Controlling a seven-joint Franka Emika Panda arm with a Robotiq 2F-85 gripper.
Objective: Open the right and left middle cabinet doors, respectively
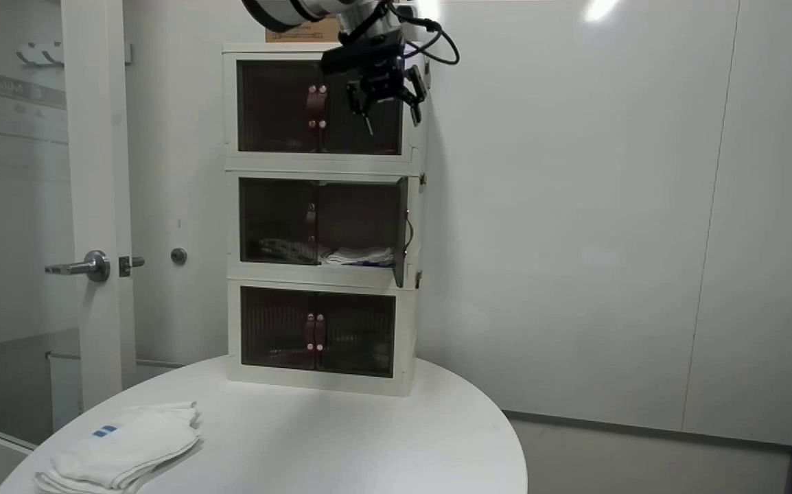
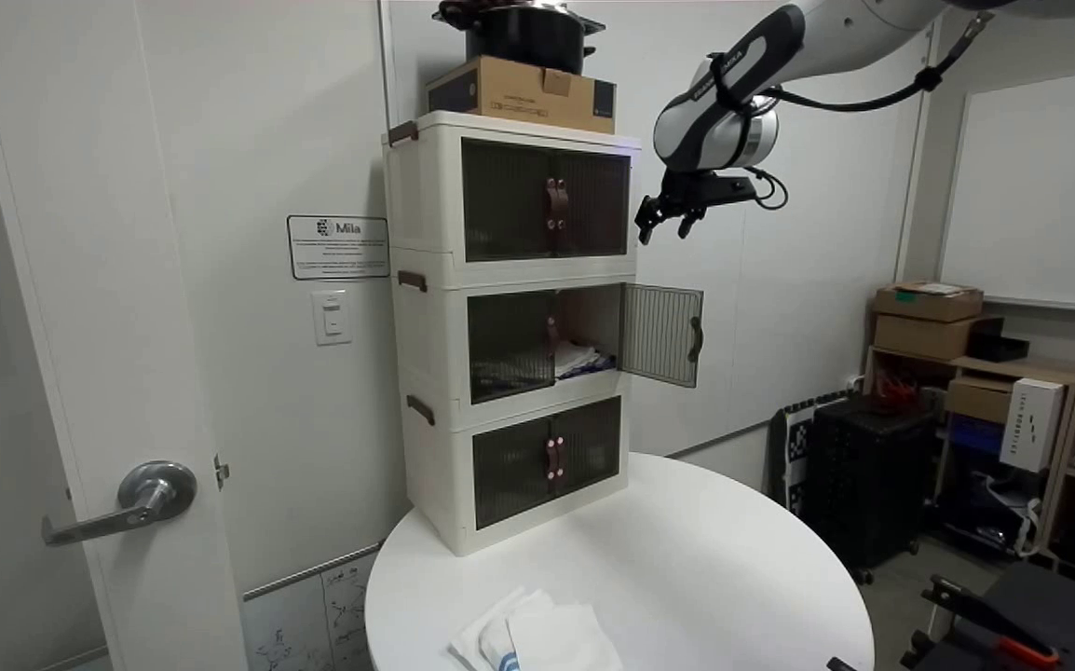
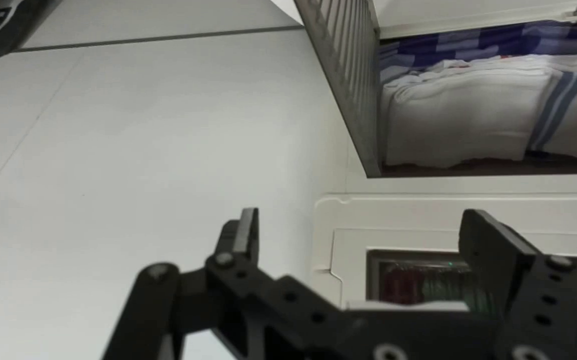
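The white three-tier cabinet [image 1: 320, 276] [image 2: 426, 373] shows in both exterior views. Its right middle door [image 2: 663, 335] is swung open and sticks out at the side; it is nearly edge-on in an exterior view [image 1: 401, 233] and shows in the wrist view [image 3: 346, 75]. The left middle door [image 2: 511, 345] [image 1: 276, 219] is shut, with its reddish handle [image 2: 551, 334] near the middle. Folded cloths [image 3: 468, 115] lie inside the middle compartment. My gripper [image 1: 393, 123] [image 2: 664, 235] [image 3: 361, 215] is open and empty, at top-tier height in front of the cabinet's right part, touching nothing.
A cardboard box [image 2: 537, 98] with a black pot [image 2: 528, 39] stands on the cabinet. White cloths [image 1: 128, 446] [image 2: 556, 643] lie on the round white table [image 1: 341, 439]. A room door with a lever handle [image 1: 87, 266] stands beside it. Shelves with boxes [image 2: 929, 326] are farther off.
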